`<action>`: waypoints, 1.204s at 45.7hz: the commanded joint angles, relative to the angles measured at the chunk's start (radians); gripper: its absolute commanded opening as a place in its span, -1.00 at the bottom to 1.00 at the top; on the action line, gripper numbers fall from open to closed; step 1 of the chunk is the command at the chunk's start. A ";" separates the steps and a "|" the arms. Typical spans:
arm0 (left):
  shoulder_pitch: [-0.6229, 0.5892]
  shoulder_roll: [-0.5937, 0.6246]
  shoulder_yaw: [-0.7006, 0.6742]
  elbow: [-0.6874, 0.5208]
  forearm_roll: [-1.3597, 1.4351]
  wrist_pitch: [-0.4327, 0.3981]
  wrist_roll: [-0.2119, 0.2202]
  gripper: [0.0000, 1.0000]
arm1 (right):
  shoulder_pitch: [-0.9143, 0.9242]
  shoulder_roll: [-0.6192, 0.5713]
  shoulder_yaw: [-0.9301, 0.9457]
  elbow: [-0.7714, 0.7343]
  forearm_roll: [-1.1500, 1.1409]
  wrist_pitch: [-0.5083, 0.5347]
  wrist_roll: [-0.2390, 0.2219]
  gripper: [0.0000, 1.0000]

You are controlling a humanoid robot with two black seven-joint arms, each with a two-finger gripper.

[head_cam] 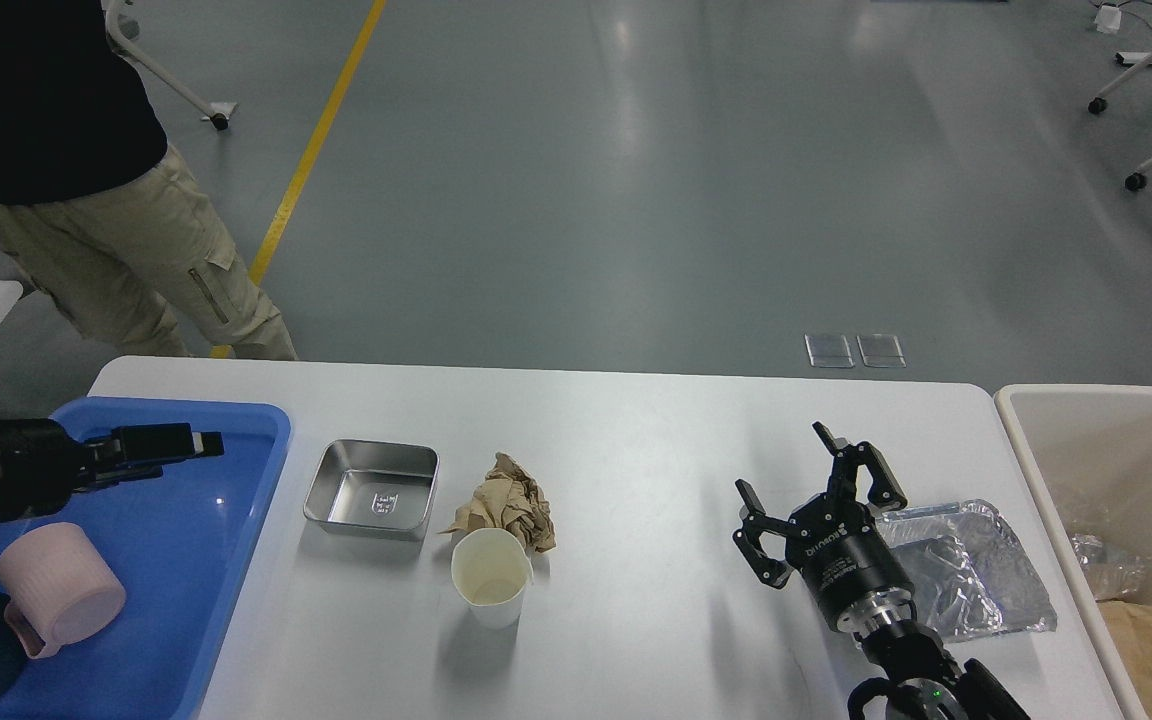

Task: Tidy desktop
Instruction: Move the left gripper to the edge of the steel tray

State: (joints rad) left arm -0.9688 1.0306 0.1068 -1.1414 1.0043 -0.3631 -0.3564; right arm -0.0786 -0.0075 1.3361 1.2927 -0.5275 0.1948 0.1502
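The desktop (636, 420) is being seen spread across the lower view, bearing a steel pan (371, 490), crumpled paper (508, 512), a paper cup (488, 577) and a foil tray (966, 570). The right gripper (806, 480) is being held with fingers spread wide, empty, beside the foil tray. The left gripper (191, 441) is being held over the blue tray (186, 560); edge-on, its fingers perhaps together, though it cannot be told.

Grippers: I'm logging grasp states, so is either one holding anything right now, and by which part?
The right gripper is open and empty, beside the foil tray. The left gripper, over the blue tray, shows nothing in it; its fingers can't be told apart.
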 commanded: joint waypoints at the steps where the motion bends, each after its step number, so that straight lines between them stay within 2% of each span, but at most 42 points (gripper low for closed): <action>1: -0.002 -0.130 0.008 0.127 0.025 0.000 0.020 0.85 | 0.000 0.004 0.000 -0.003 -0.002 0.000 0.000 1.00; 9: -0.027 -0.299 0.059 0.294 0.073 0.000 0.016 0.85 | -0.001 0.004 0.000 -0.001 0.000 0.000 0.000 1.00; 15: -0.031 -0.398 0.102 0.373 0.073 0.001 0.010 0.85 | -0.001 0.004 0.000 0.000 0.000 0.000 0.000 1.00; 23: -0.039 -0.515 0.154 0.480 0.080 0.004 -0.032 0.85 | -0.004 0.004 0.002 0.000 0.000 0.000 0.000 1.00; 28: -0.039 -0.566 0.168 0.540 0.080 0.004 -0.035 0.85 | -0.006 0.003 0.003 0.002 0.000 0.000 0.000 1.00; 45: -0.033 -0.590 0.215 0.626 0.094 0.012 -0.033 0.85 | -0.003 0.003 0.005 0.002 0.000 0.000 0.000 1.00; 55: -0.018 -0.616 0.241 0.666 0.094 0.055 -0.033 0.85 | -0.003 0.003 0.006 0.002 0.000 -0.002 0.000 1.00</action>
State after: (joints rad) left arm -0.9949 0.4286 0.3378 -0.4872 1.0984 -0.3311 -0.3895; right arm -0.0812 -0.0047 1.3417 1.2947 -0.5276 0.1942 0.1503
